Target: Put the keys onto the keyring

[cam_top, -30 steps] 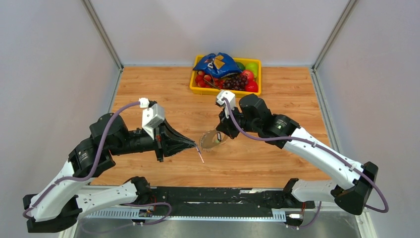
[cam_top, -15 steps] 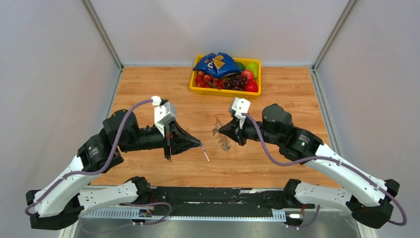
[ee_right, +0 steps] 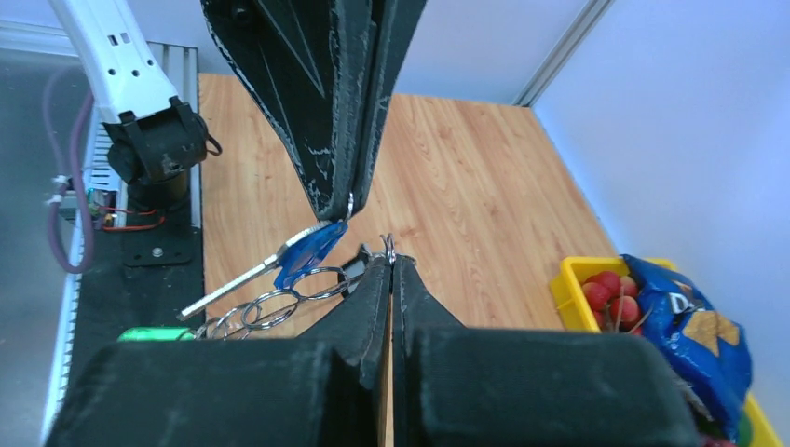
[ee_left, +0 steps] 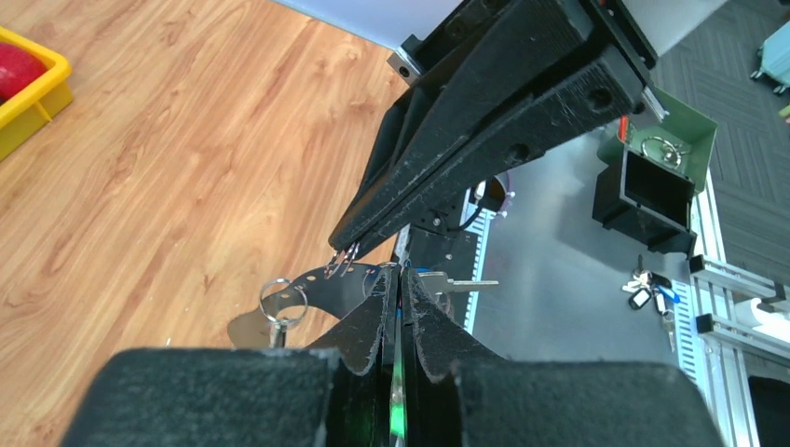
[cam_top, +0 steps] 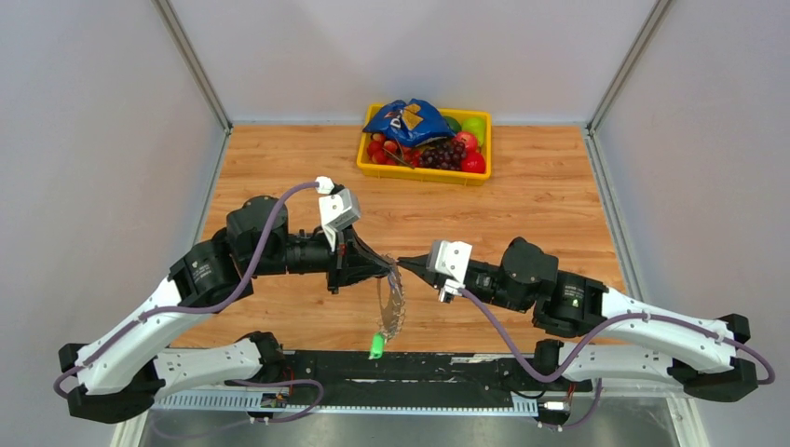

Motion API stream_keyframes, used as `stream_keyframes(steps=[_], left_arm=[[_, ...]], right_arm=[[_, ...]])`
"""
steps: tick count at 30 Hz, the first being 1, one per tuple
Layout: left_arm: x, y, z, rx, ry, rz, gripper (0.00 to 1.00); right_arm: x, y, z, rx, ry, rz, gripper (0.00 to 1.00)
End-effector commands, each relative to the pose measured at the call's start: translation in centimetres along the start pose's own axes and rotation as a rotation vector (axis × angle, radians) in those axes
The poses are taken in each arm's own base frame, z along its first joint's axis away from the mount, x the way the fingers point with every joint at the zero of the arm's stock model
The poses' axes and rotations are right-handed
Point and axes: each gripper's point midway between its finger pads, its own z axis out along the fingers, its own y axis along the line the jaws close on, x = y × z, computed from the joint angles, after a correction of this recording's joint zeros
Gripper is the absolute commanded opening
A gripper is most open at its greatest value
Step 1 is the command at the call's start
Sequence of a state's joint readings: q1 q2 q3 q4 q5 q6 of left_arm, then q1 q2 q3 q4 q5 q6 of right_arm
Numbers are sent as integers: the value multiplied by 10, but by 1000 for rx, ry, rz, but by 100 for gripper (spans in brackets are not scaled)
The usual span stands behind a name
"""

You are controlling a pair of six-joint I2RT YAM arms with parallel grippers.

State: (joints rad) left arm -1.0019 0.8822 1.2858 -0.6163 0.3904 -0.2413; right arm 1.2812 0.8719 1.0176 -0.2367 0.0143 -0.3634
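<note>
My left gripper (cam_top: 389,271) and right gripper (cam_top: 402,261) meet tip to tip above the table's near middle. The left gripper (ee_left: 399,272) is shut on a blue-headed key (ee_right: 312,250), whose silver blade (ee_left: 461,282) sticks out sideways. The right gripper (ee_right: 391,259) is shut on a small wire loop at the top of the keyring (cam_top: 392,307). The keyring hangs down between the two grippers as a grey strip (ee_left: 312,284) with several linked rings (ee_right: 279,303). A green-headed key (cam_top: 375,347) dangles at its lower end.
A yellow basket (cam_top: 363,158) with fruit and a blue snack bag (cam_top: 407,119) stands at the back middle of the wooden table. The black base rail (cam_top: 410,365) runs just below the hanging keys. A loose key bunch (ee_left: 643,284) lies off the table beside a green box (ee_left: 666,154).
Both arms swung in toward the near middle until their tips met. The keyring, carried by the right gripper, now hangs down between them with the green key at the bottom.
</note>
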Motion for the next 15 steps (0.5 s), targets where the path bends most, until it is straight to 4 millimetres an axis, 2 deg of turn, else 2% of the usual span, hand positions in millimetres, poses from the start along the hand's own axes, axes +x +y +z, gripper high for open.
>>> stream_keyframes(steps=[1,15], left_arm=[[-12,-8,-7,25,-12,47,8],[-10,-1,-9,-9,15,61,8]], right_arm=[[-28,-20,0,133,-90,-88,0],[-32,-18,-4,164,-114,-116,0]])
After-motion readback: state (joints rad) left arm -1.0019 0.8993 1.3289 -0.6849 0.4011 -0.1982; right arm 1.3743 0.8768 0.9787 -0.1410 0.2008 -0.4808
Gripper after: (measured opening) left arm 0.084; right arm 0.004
